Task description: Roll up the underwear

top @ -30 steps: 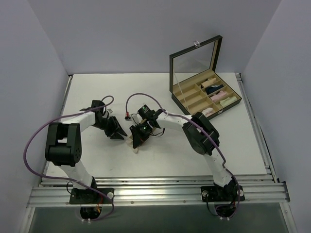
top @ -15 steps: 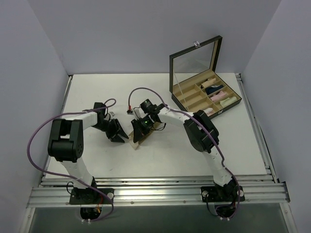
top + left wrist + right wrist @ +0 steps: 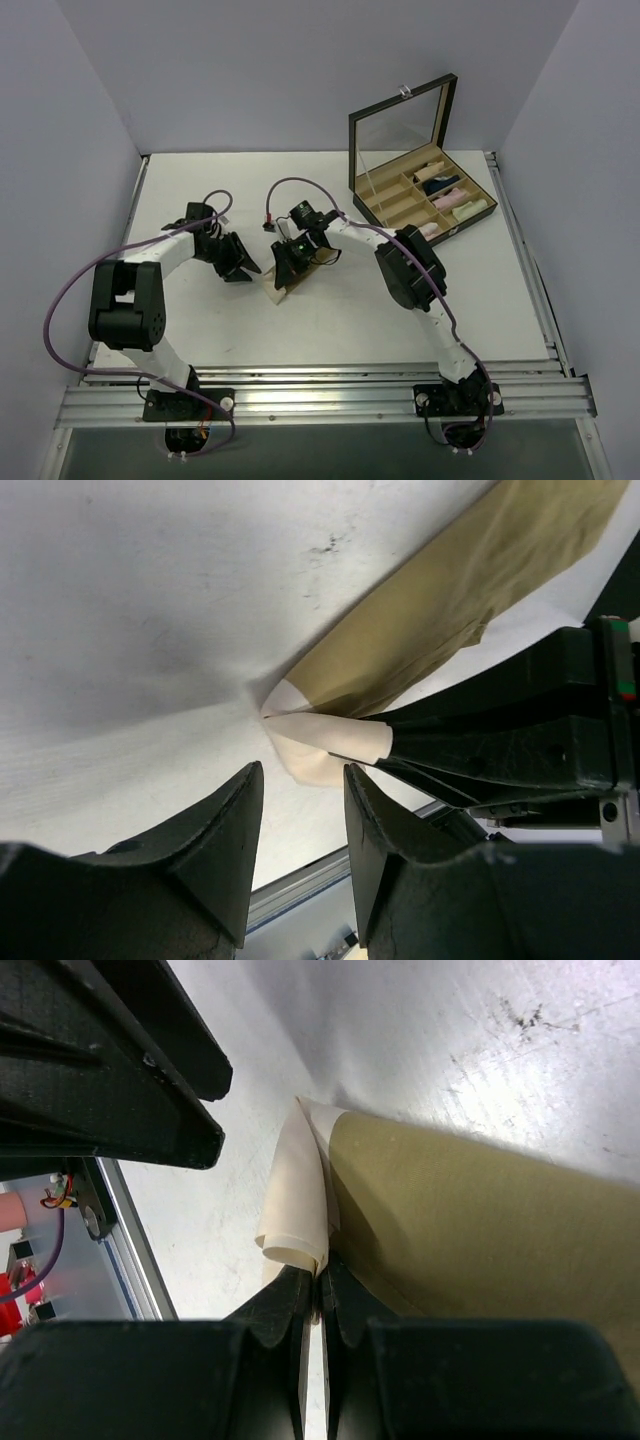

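Observation:
The tan-beige underwear (image 3: pixel 480 1220) lies flat on the white table, with its paler band (image 3: pixel 295 1210) curled over at the near corner. My right gripper (image 3: pixel 320 1282) is shut on that curled band edge. In the left wrist view the same underwear (image 3: pixel 450 590) runs up to the right. The band (image 3: pixel 325 742) sits just beyond my left gripper (image 3: pixel 300 815), which is open with nothing between its fingers. From above, the left gripper (image 3: pixel 248 270) and the right gripper (image 3: pixel 288 268) face each other over the underwear (image 3: pixel 280 292).
An open dark box (image 3: pixel 467 225) with a glass lid stands at the back right. Its compartments hold a navy roll (image 3: pixel 437 182), a pink roll (image 3: pixel 445 197) and a mint-green roll (image 3: pixel 470 208). An aluminium rail (image 3: pixel 320 385) runs along the near table edge.
The left gripper's jaws have spread wider and it has hardly moved. The right gripper, still shut on the band, has shifted a little toward the far side.

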Tool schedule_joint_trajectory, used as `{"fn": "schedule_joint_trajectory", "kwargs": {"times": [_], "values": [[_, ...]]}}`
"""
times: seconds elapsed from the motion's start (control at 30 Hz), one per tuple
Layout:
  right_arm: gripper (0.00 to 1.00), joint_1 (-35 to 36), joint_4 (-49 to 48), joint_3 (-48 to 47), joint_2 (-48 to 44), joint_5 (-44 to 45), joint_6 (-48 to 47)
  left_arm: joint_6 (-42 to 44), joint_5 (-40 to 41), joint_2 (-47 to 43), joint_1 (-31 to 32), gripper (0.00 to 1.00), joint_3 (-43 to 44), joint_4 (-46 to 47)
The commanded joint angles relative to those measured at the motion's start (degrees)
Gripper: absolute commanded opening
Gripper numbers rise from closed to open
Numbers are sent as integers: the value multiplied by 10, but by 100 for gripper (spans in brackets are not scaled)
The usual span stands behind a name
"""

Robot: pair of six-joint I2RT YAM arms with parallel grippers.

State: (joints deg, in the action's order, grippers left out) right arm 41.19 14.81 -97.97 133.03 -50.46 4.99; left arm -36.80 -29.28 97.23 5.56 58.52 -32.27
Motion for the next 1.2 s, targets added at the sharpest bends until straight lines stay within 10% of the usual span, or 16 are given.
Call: {"fn": "schedule_joint_trajectory", "kwargs": {"times": [0.0, 1.17], "values": [[0, -5, 19, -22, 8, -11, 7, 8, -22, -13, 1, 46, -4, 43], [15, -18, 7, -24, -8, 61, 20, -8, 21, 55, 27, 44, 30, 52]]}}
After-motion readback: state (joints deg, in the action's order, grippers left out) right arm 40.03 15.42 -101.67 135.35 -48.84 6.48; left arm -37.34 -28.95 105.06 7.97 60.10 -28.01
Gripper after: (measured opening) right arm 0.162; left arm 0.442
